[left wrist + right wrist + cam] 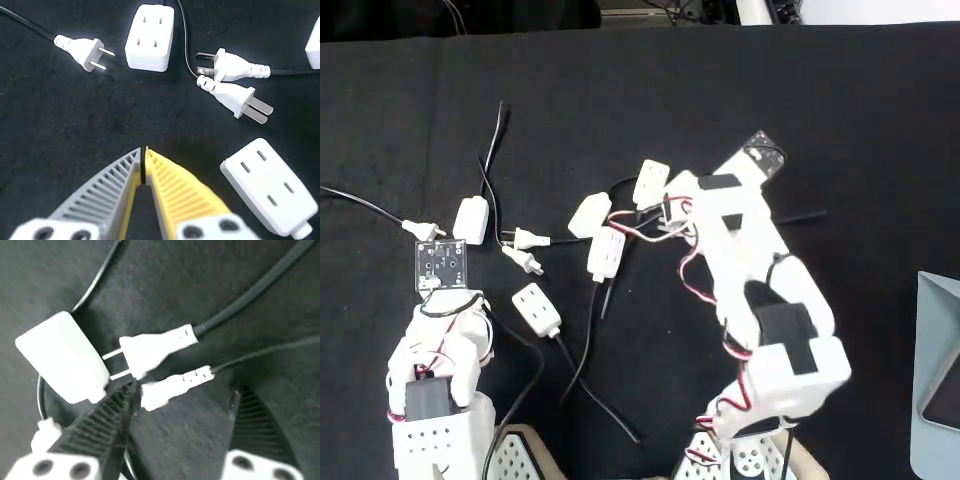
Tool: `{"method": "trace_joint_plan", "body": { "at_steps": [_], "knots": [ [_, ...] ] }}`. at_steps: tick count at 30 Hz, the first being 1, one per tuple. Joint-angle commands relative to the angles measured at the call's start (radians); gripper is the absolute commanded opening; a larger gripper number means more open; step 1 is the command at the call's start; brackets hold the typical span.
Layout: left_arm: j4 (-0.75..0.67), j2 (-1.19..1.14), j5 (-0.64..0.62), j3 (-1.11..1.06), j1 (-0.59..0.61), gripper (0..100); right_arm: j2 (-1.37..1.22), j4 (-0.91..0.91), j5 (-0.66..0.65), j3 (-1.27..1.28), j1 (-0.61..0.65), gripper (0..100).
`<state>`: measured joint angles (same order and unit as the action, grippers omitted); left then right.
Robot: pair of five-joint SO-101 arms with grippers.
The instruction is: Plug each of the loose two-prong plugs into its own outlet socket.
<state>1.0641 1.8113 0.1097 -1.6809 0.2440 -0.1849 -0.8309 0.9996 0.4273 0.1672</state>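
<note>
The right end effector [182,397] spreads open astride a white plastic two-prong plug [170,385], a second white plug [150,349] touching prongs to a white outlet socket block [62,357], while the left end effector [145,152], closed and empty, hangs above the black tabletop [75,125].

My left gripper [144,152] is ribbed, half grey, half yellow; my right gripper [185,390] is ribbed black. White plugs [85,50], white sockets [150,35], black cords [292,72], black tablecloth [50,125]; pale blue tray [935,380] at four o'clock.
</note>
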Motion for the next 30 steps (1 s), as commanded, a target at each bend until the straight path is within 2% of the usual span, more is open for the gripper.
{"method": "trace_joint_plan", "body": {
  "at_steps": [1, 5, 12, 17, 25, 30],
  "knots": [
    [-0.023, 0.008, 0.005, -0.018, 0.012, 3, -0.061, -0.003, 0.020, -0.027, 0.009, 27.9],
    [-0.023, 0.008, 0.005, -0.018, 0.012, 3, -0.119, -0.006, 0.021, -0.051, 0.009, 24.3],
    [-0.023, 0.008, 0.005, -0.018, 0.012, 3, -0.107, -0.080, 0.017, -0.091, -0.051, 0.9],
    [-0.023, 0.008, 0.005, -0.018, 0.012, 3, -0.056, -0.204, -0.080, -0.114, -0.054, 1.2],
    [-0.021, 0.008, 0.005, -0.018, 0.012, 3, 0.174, -0.422, -0.370, -0.110, -0.052, 1.2],
    [-0.021, 0.008, 0.005, -0.018, 0.012, 3, 0.311, -0.514, -0.651, -0.102, -0.052, 1.2]
  ]
}}
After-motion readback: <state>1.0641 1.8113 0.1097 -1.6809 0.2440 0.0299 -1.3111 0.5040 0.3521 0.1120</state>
